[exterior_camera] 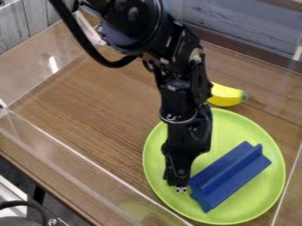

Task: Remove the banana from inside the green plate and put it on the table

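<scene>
The banana (229,95) lay behind the gripper (181,187), partly hidden by the arm at the green plate's (154,156) far edge — its visible length running roughly sideways — while the jaws were closed beside the blue block (230,177), apparently holding nothing.

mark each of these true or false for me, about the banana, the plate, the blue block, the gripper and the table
1. The blue block lies on the green plate. True.
2. The banana lies on top of the blue block. False: it lies apart from the block, by the far edge of the plate.
3. The gripper is holding the banana. False: its tip is low over the plate, next to the blue block, away from the banana.
4. The robot arm partly blocks the camera's view of the plate. True.
5. The table is plain white. False: it is brown with a wood grain.
</scene>
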Controlling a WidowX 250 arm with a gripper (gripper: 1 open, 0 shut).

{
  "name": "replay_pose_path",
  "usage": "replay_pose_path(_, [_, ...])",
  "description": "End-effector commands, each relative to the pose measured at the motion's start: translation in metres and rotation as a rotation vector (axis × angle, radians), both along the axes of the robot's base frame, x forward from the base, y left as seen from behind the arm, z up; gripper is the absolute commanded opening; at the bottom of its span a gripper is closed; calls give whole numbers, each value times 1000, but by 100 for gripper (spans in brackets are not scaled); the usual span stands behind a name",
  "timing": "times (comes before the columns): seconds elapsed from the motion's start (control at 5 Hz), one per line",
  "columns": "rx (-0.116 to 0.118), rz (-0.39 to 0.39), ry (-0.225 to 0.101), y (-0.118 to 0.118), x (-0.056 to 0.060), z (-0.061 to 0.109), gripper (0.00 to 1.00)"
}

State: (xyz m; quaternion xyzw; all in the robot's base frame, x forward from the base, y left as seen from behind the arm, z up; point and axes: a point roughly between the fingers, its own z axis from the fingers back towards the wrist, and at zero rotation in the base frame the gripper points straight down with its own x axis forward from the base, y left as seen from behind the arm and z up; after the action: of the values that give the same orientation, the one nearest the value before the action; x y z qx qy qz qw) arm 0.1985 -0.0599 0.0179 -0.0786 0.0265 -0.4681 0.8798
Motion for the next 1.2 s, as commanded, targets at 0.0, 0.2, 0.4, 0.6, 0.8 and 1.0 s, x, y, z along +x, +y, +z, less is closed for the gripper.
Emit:
replay_pose_path(0.0, [1, 3, -23, 2, 3, 5, 0])
replay_pose_path(0.2, [1, 6, -27, 3, 4, 6, 0])
replay_pose_path(0.4, [2, 9, -32, 3, 5, 8, 0])
replay_pose_path(0.6, [2, 11, -36, 4, 5, 9, 0])
replay_pose_path(0.8, [3, 15, -40, 4, 6, 11, 0])
replay_pose_path(1.0, [4, 17, -44, 4, 7, 12, 0])
